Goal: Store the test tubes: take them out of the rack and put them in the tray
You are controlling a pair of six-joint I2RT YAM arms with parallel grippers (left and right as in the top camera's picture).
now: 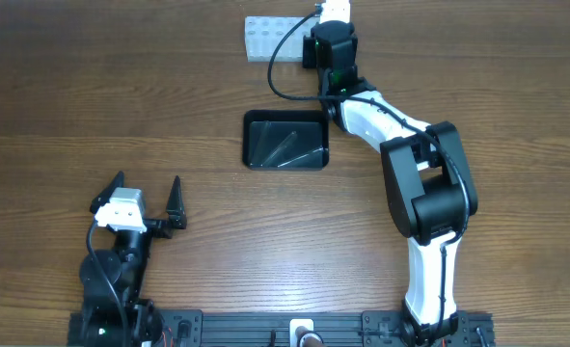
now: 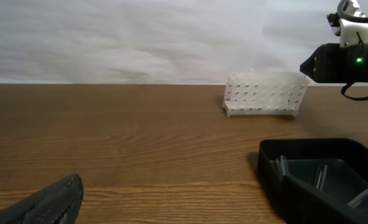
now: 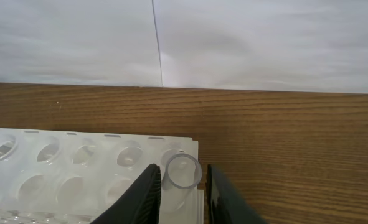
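R gripper (image 3: pixel 182 169) pinched narrow on test tube (image 3: pixel 182 173) at rack (image 3: pixel 65 168) end corner; off-vertical pull could jam tube, tip rack.

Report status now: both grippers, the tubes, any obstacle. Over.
Left gripper open, far from rack. Right gripper astride a tube at rack end, grip unclear. Some tubes in tray. Nothing in the way.
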